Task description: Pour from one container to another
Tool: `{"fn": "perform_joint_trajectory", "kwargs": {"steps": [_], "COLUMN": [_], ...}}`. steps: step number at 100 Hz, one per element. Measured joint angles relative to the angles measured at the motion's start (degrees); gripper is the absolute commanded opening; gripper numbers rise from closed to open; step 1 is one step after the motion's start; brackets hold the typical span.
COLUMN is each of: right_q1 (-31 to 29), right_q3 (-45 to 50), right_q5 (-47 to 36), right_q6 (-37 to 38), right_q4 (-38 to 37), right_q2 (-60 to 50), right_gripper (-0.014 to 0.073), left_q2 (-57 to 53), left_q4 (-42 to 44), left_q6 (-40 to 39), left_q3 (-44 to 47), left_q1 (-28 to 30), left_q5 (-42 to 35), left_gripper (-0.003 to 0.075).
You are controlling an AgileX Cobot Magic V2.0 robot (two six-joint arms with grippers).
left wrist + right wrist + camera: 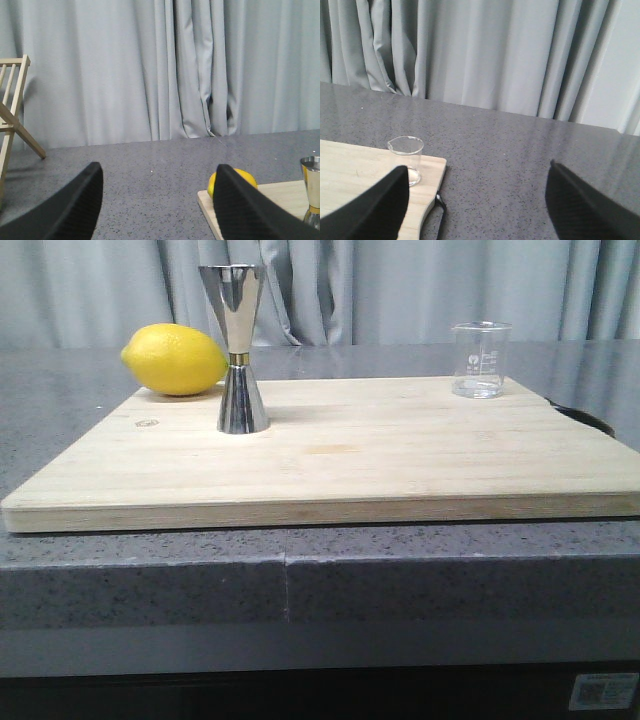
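Beaker [406, 160] upright on far right corner of cutting board [330, 455], ahead of right gripper [475, 200], just beside one of its fingers [367, 210], no contact. Jigger [238, 345] upright on board's left part, lemon [176, 360] just behind it, at board's far left edge; both well apart from beaker. Left gripper [160, 200] held well above tabletop [150, 165] beside board, fingers spread wide, nothing between. Right fingers also wide, nothing held. Front view shows no arms. Only left wrist view shows wooden rack [12, 110].
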Motion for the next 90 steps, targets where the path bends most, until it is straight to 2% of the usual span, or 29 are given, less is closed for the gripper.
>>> {"fn": "perform_joint_trajectory", "kwargs": {"steps": [11,30,40,45,59,71,80,90], "right_q1": [0.00,0.00,0.00,0.00,0.00,0.00,0.00,0.00], "right_q3": [0.00,0.00,0.00,0.00,0.00,0.00,0.00,0.00], "right_q5": [0.00,-0.13,-0.47,-0.62,-0.62,-0.66,-0.75,-0.88], "right_q6": [0.00,0.00,0.00,0.00,0.00,0.00,0.00,0.00], "right_q4": [0.00,0.00,0.00,0.00,0.00,0.00,0.00,0.00], "right_q2": [0.00,0.00,0.00,0.00,0.00,0.00,0.00,0.00], "right_gripper": [0.0510,0.0505,0.0430,0.0359,0.0168,0.0037,-0.0034,-0.0067], "left_q2": [0.00,0.00,0.00,0.00,0.00,0.00,0.00,0.00], "left_q4": [0.00,0.00,0.00,0.00,0.00,0.00,0.00,0.00], "left_q6": [0.00,0.00,0.00,0.10,0.09,0.09,0.09,0.09], "left_q3": [0.00,0.00,0.00,0.00,0.00,0.00,0.00,0.00], "left_q1": [0.00,0.00,0.00,0.00,0.00,0.00,0.00,0.00], "left_q5": [0.00,-0.09,-0.09,-0.09,-0.09,-0.09,-0.09,-0.09], "left_gripper": [0.0407,0.0170,0.0034,-0.0018,-0.0019,-0.0019,-0.0019,-0.0019]}}
